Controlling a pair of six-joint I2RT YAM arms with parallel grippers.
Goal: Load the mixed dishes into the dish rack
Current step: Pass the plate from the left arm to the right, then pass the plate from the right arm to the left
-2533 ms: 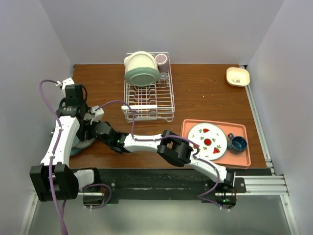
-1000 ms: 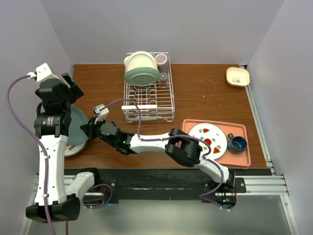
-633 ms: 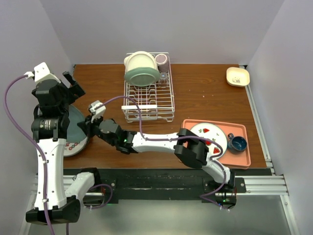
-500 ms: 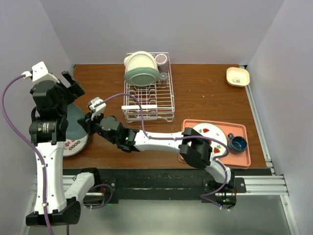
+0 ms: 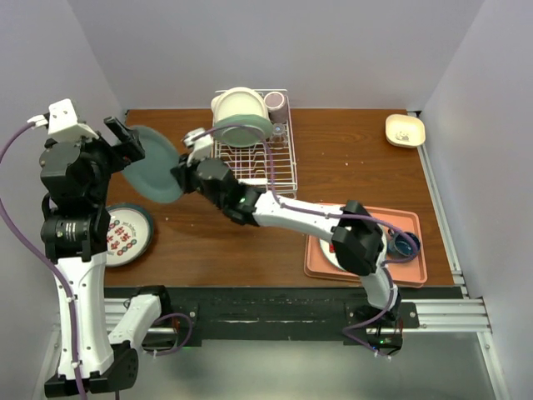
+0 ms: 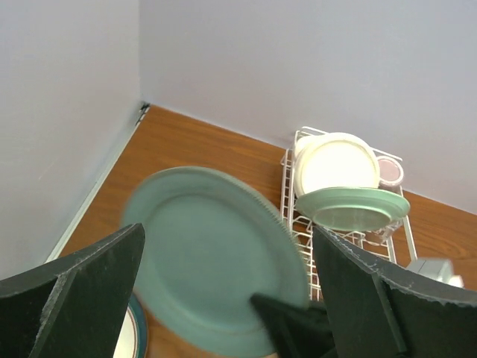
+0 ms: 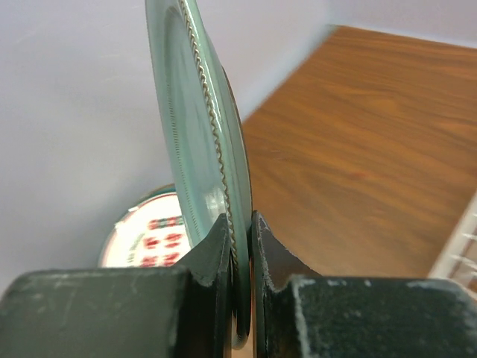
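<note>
We take this for a robotics lab test cell, not a kitchen. Plain pale walls (image 5: pixel 466 67) box in a wood-grain tabletop (image 5: pixel 350 158) on 3 sides, w/ an aluminium rail (image 5: pixel 441 312) at the near edge beside the arm bases (image 5: pixel 158 321), and purple cables (image 5: pixel 12 158) hanging loose. The only kitchen gear we see is a white wire dish rack (image 5: pixel 266 179), a salmon tray (image 5: pixel 412 271), and some dishes and cups.

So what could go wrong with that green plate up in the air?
The right gripper pinches the green plate only at its rim, so it could slip and drop on the table. The open left gripper sits close beside it and might knock it. The dish rack already holds plates it could hit.
</note>
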